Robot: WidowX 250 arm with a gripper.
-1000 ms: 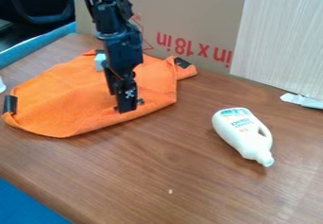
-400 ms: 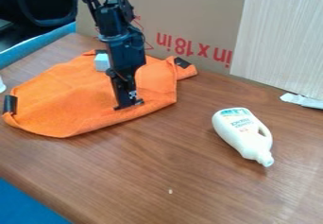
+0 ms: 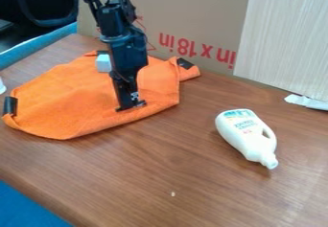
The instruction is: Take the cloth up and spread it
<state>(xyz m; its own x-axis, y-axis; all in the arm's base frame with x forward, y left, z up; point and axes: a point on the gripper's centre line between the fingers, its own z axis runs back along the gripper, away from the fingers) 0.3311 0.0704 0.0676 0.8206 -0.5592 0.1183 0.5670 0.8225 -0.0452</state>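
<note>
1. The wooden counter (image 3: 217,197) is carrying the cloth and the bottle.
2. A cardboard sheet (image 3: 192,10) with red print is standing behind the counter.
3. The orange cloth (image 3: 70,101) is lying on the left part of the counter, partly spread, with shallow creases. Black patches are marking its left end (image 3: 10,105) and its far right corner (image 3: 185,63).
4. A pale, fine-striped board (image 3: 282,39) is standing upright in front of the cardboard, at right.
5. The black arm (image 3: 126,46) is extending downward from the top edge, over the cloth.
6. The pincer (image 3: 131,107) is pointing down at the cloth's right part, near its front edge. It is closed; whether it is pinching the fabric cannot be told.
7. The white bottle (image 3: 240,131) is lying right of the cloth, well apart, its neck pointing toward the camera.
8. A white item (image 3: 307,101) is resting near the board's foot.
9. A pale block (image 3: 104,63) is showing just beside the arm, within the cloth's outline.
10. A light speck (image 3: 173,193) is lying on the front of the counter.
</note>
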